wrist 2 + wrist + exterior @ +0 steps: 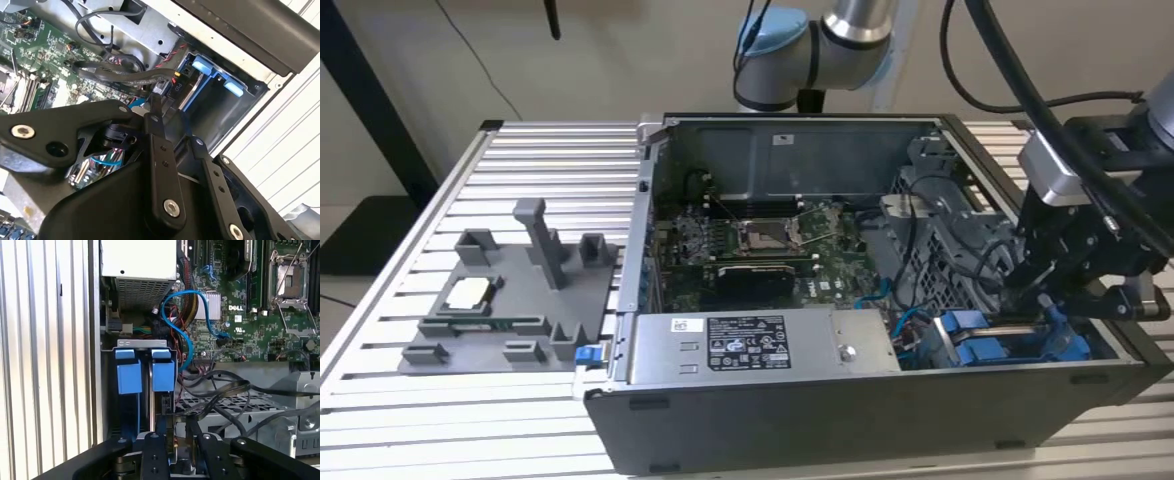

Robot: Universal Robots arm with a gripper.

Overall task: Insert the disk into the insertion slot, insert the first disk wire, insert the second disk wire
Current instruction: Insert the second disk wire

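Observation:
The disk sits in the insertion slot at the case's front corner, on the exterior view's right. Its blue carrier (981, 345) (129, 375) (202, 65) shows in all views, and the drive body is mostly hidden in the bay. My gripper (1034, 320) (155, 100) (172, 422) reaches down into the case just behind the carrier. Its black fingers (159, 150) are still part open around the black connector (161, 89) of a disk wire (125, 75) (215, 395), close to the disk's rear edge. Whether the plug is seated is hidden.
The open case holds a motherboard (761, 240), a labelled power supply (747, 345), a blue data cable (192, 330) and loose black cables over a perforated metal cage (240, 415). A grey fixture tray (507, 300) lies on the slatted table (520, 150) at the exterior view's left.

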